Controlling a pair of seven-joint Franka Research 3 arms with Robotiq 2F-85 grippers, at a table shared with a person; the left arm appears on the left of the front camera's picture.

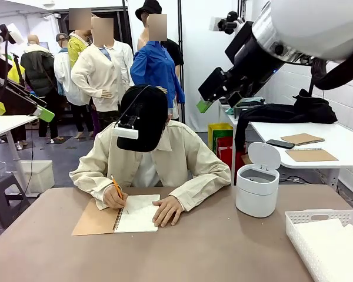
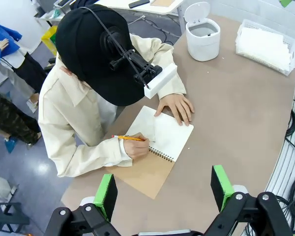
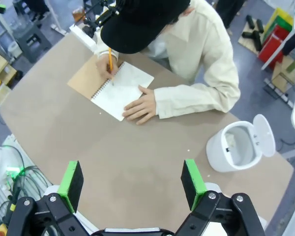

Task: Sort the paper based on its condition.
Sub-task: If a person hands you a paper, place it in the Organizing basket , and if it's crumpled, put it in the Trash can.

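Tabletop of brown board (image 1: 223, 252) spans the front view, and a person in a cream shirt and black cap (image 1: 176, 155) bends over its far edge. At the robot's right corner sits a white slotted plastic basket (image 1: 300, 218); white sheets lie in it. A round white bin with its flip lid raised (image 1: 256, 191) stands near it, toward the person. The left gripper (image 2: 163, 189) and right gripper (image 3: 132, 184) hover above the table, jaws wide and empty. A spiral-bound notebook with brown card cover (image 1: 94, 222) lies open before the person. The paper (image 1: 138, 218), its white top page, lies under one flat hand (image 1: 166, 210) while the other hand (image 1: 113, 198) presses an orange pencil (image 1: 116, 187) to it.
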